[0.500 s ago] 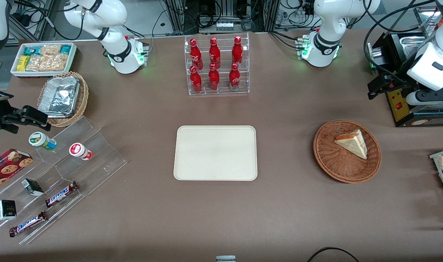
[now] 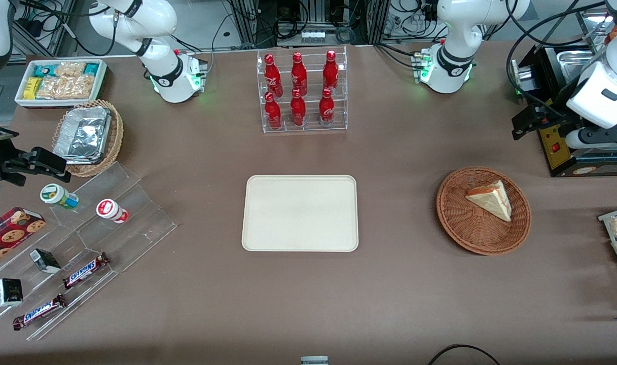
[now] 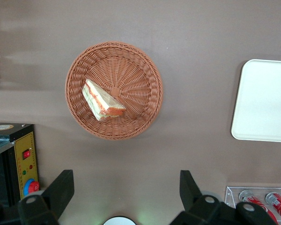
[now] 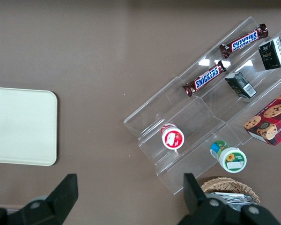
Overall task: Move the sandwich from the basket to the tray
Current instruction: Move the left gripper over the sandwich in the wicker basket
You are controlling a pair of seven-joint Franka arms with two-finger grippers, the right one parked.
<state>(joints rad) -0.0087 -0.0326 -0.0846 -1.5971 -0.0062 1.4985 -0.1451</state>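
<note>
Sandwich [image 3: 102, 100] lies untouched in basket [image 3: 140, 89]; hand [image 3: 124, 192] hovers high, fingers spread and empty, so it should descend before carrying to tray [image 2: 300, 212].

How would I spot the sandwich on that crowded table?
Find the cream tray mid-table, then look toward the working arm's end for the round reddish-brown basket. The sandwich lies inside: a pale triangular wedge with orange-green filling. The open end effector hovers above.

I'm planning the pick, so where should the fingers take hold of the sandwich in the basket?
Probably from straight above, closing on the sandwich's two long flat bread faces near its thick end. It lies in the basket with nothing crowding it. The gripper is open, above the table beside the basket.
</note>
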